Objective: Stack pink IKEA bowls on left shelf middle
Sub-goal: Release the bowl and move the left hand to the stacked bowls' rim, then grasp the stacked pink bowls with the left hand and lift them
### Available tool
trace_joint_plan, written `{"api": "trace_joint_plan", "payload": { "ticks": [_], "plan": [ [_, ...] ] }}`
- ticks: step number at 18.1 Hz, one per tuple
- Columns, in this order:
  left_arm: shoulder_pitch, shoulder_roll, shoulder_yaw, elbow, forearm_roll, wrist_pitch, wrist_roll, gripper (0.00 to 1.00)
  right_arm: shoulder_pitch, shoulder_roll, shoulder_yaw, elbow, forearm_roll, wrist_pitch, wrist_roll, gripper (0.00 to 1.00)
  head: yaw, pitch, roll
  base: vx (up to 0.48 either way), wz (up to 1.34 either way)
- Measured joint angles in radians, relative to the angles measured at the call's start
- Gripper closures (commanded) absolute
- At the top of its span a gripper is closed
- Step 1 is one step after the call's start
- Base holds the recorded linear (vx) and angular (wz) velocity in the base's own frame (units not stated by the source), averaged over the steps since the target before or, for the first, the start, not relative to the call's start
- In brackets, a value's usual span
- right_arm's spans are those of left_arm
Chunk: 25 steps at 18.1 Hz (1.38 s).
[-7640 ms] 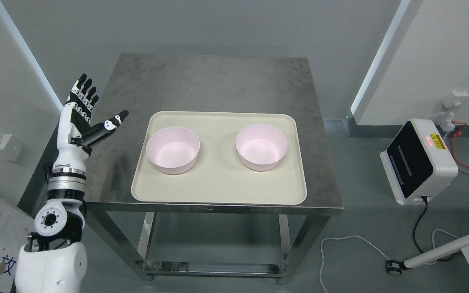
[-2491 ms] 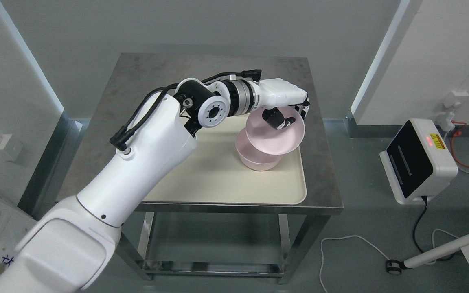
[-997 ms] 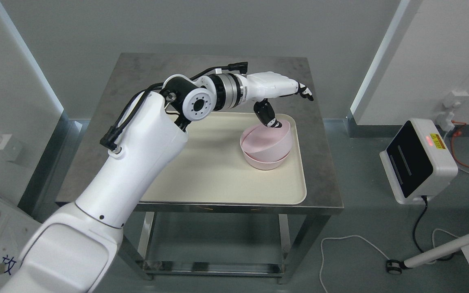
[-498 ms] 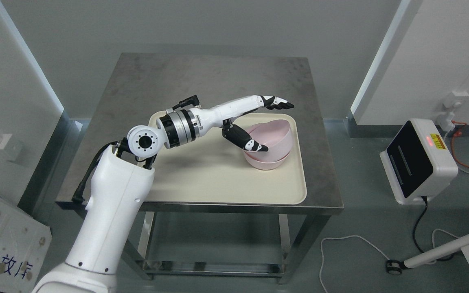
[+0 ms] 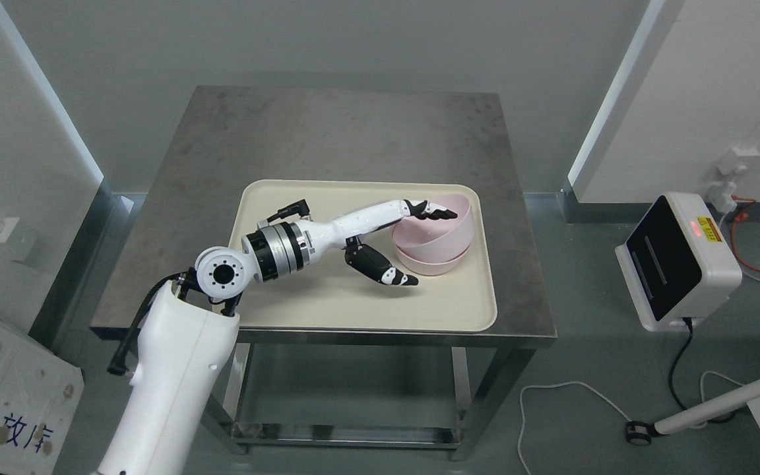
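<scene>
**Q:** How's it going on that steel table (image 5: 327,125) in the grey room?

**Me:** Both pink bowls (image 5: 434,232) sit nested at the far right of the cream tray (image 5: 327,303), though the top one looks tilted, not fully seated. My left hand (image 5: 386,241) is spread wide just left of them, gripping nothing. Stacking looks basically done; maybe a nudge to level it.

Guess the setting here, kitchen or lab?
Most likely a robot test lab, not a kitchen. A bare steel table holds only a cream tray with two stacked pink bowls; plain white partition walls surround it, and a white electronic box with a cable sits on the floor.
</scene>
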Motion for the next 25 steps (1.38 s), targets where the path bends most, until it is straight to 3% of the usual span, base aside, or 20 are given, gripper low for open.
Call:
{"api": "trace_joint_plan", "payload": {
  "ticks": [6,11,18,23,25],
  "plan": [
    [-0.046,-0.003,-0.061,-0.027,-0.188,-0.001,0.004,0.28,0.000,0.000,0.000,0.000,0.000,0.000,0.000,0.00,0.0000,0.000,0.000,0.000,0.00],
    [-0.082,-0.009,-0.133,-0.037,-0.326,-0.001,0.012,0.45,0.000,0.000,0.000,0.000,0.000,0.000,0.000,0.00,0.0000,0.000,0.000,0.000,0.00],
    [-0.099,-0.013,-0.180,-0.038,-0.401,-0.019,0.020,0.84,0.000,0.000,0.000,0.000,0.000,0.000,0.000,0.00,0.0000,0.000,0.000,0.000,0.00],
    [-0.100,-0.015,-0.152,-0.018,-0.409,-0.071,0.013,0.99,0.000,0.000,0.000,0.000,0.000,0.000,0.000,0.00,0.0000,0.000,0.000,0.000,0.00],
    [-0.100,-0.016,-0.132,-0.007,-0.401,-0.075,0.008,0.99,0.000,0.000,0.000,0.000,0.000,0.000,0.000,0.00,0.0000,0.000,0.000,-0.001,-0.01]
  ]
}}
